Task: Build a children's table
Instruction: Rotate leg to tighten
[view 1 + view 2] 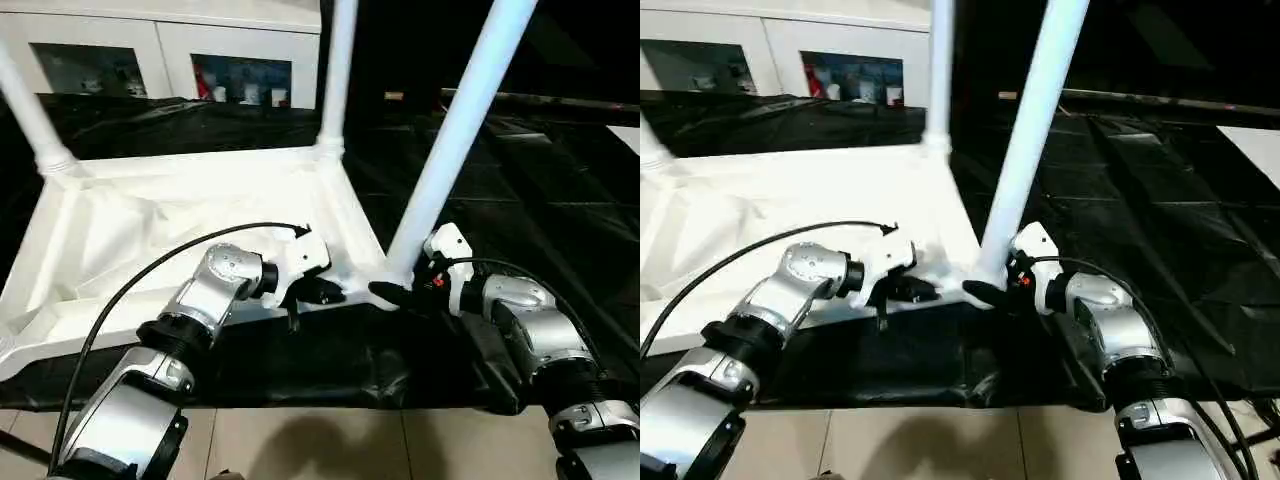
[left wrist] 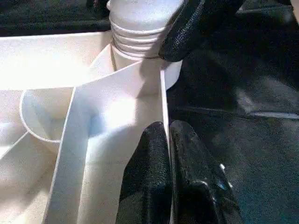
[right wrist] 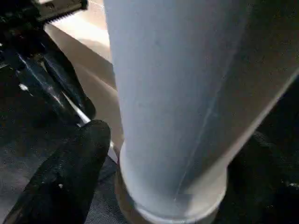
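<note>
The children's table [image 1: 150,220] lies upside down on the black cloth, ribbed underside up. Three white legs stand in its corner sockets: one at the near right [image 1: 455,130], one at the back [image 1: 338,70] and one at the far left [image 1: 30,110]. My left gripper [image 1: 318,293] is shut on the thin near rim wall, close to the near right socket; its fingertips [image 2: 156,140] pinch that wall from both sides. My right gripper [image 1: 405,288] stands open around the base of the near right leg, with one black finger [image 3: 70,177] beside the socket collar.
The black-cloth work table [image 1: 560,200] extends to the right and behind. Its front edge drops to a tiled floor [image 1: 300,440] just below my forearms. A white cabinet with glass doors [image 1: 160,50] stands at the back. A black cable [image 1: 130,285] arcs over my left forearm.
</note>
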You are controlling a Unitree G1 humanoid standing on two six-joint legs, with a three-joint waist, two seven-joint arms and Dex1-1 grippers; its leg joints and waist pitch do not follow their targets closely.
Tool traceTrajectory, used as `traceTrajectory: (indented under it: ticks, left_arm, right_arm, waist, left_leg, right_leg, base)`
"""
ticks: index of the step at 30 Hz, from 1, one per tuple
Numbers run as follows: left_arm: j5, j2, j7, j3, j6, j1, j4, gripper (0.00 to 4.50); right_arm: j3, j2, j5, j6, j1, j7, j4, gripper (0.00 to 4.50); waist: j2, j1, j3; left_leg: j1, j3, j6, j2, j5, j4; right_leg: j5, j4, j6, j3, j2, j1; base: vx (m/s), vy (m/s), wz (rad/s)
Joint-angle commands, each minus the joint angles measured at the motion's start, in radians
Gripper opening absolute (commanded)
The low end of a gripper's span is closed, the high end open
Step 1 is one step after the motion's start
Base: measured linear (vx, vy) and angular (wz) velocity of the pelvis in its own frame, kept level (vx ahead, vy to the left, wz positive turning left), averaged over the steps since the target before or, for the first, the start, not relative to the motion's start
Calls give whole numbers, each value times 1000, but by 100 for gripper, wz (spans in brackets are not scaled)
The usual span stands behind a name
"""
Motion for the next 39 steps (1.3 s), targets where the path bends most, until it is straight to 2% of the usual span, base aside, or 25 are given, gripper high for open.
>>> traceTrajectory:
  ticks: [1,5,6,9,12,16,19,21,22,23,24,26,27,29,30,33,34,37,38,39]
  left_arm:
    - [12,-3,-31,-39,5,29,16,0]
    - [18,2,-33,-33,8,34,11,0]
    - [17,2,-35,-33,10,35,8,0]
    - [13,4,-35,-36,16,38,-1,0]
    - [14,6,-32,-36,17,39,-3,0]
    - [17,8,-29,-37,17,43,-4,0]
    - [17,6,-22,-35,27,45,-9,0]
    - [17,2,-12,-33,33,45,-7,0]
    - [26,-22,48,-23,58,30,16,0]
    - [30,-31,72,-20,69,24,26,0]
    - [37,-48,112,-15,74,11,44,0]
    - [46,-90,202,-2,90,-19,87,0]
    - [46,-106,229,3,97,-29,98,0]
    - [45,-151,304,17,129,-58,128,0]
    - [43,-181,353,28,153,-79,149,0]
    - [43,-221,406,34,174,-108,176,0]
    - [48,-231,416,29,174,-116,184,0]
    - [65,-240,430,24,151,-131,207,0]
    - [66,-238,423,26,147,-135,215,0]
    - [69,-235,420,24,136,-134,217,0]
  right_arm:
    - [0,-12,2,10,-13,22,-9,390]
    - [0,-7,5,13,-19,30,3,362]
    - [1,-6,7,15,-19,31,3,339]
    - [13,-9,1,14,-20,39,8,324]
    - [17,-11,-11,7,-20,35,14,286]
    - [21,-8,-18,6,-13,34,14,273]
    - [18,4,-30,-2,-6,-8,25,269]
    - [12,11,-35,-5,-5,-37,35,267]
    - [-26,51,-36,2,-11,-166,70,267]
    - [-38,64,-37,6,-13,-208,81,267]
    - [-52,84,-43,6,-15,-278,98,267]
    - [-84,129,-37,35,-23,-398,125,267]
    - [-92,144,-38,40,-26,-438,134,267]
    - [-113,187,-42,49,-39,-558,161,267]
    - [-124,218,-42,57,-48,-629,175,267]
    - [-124,275,-47,60,-64,-705,186,266]
    - [-119,301,-50,53,-70,-722,184,266]
    - [-110,349,-48,32,-81,-728,178,266]
    - [-101,359,-50,18,-83,-716,172,322]
    - [-100,360,-51,14,-82,-710,170,336]
  waist:
    - [2,-2,-57]
    - [-3,-1,-58]
    - [-2,0,-58]
    - [-2,1,-57]
    - [-2,1,-57]
    - [-2,0,-58]
    - [-1,0,-58]
    - [-2,-2,-54]
    - [-2,-3,-53]
    - [0,-3,-51]
    - [-5,-8,-51]
    - [-3,-12,-50]
    - [-3,-12,-50]
    - [-2,-13,-51]
    - [5,-17,-52]
    - [2,-21,-54]
    - [9,-23,-54]
    - [6,-24,-56]
    - [8,-23,-56]
    - [8,-23,-56]
  left_leg:
    - [1,4,66,25,-191,-63]
    - [-1,4,67,24,-171,-62]
    - [0,4,68,24,-168,-62]
    - [0,4,69,24,-166,-62]
    - [-1,4,66,23,-171,-62]
    - [0,4,66,24,-166,-62]
    - [0,4,65,24,-168,-62]
    - [-1,4,57,23,-189,-65]
    - [-1,4,52,23,-195,-66]
    - [-1,3,42,23,-204,-68]
    - [2,1,21,22,-238,-70]
    - [7,0,9,21,-260,-71]
    - [6,-1,7,20,-264,-72]
    - [6,-1,4,20,-268,-73]
    - [4,-2,-6,18,-271,-74]
    - [4,-3,-4,17,-276,-73]
    - [2,-3,-1,17,-279,-74]
    - [-2,-2,8,14,-270,-73]
    - [-2,-3,12,15,-266,-73]
    - [-2,-2,13,15,-264,-73]
  right_leg:
    - [-144,-71,-250,43,-52,53]
    - [-131,-68,-246,42,-52,54]
    - [-129,-68,-247,42,-52,54]
    - [-138,-69,-244,42,-52,53]
    - [-150,-70,-240,42,-52,53]
    - [-142,-69,-239,42,-52,52]
    - [-144,-69,-239,42,-52,52]
    - [-190,-74,-229,42,-52,50]
    - [-205,-76,-225,42,-53,50]
    - [-231,-78,-218,43,-53,46]
    - [-317,-87,-186,41,-53,45]
    - [-365,-93,-169,43,-54,38]
    - [-374,-93,-165,42,-52,39]
    - [-374,-96,-157,42,-53,36]
    - [-359,-95,-156,43,-52,36]
    - [-331,-95,-161,42,-49,37]
    - [-306,-95,-166,42,-48,37]
    - [-289,-94,-161,41,-48,41]
    - [-280,-93,-163,41,-48,42]
    - [-273,-93,-165,41,-48,42]
  base:
    - [0,0,0]
    - [0,0,0]
    - [0,0,0]
    - [0,0,0]
    - [0,0,0]
    - [0,0,0]
    - [0,0,0]
    - [0,0,0]
    - [0,0,0]
    - [0,0,0]
    - [0,0,0]
    - [0,0,0]
    - [0,0,0]
    - [0,0,0]
    - [0,0,0]
    - [0,0,0]
    - [0,0,0]
    - [0,0,0]
    - [0,0,0]
    - [0,0,0]
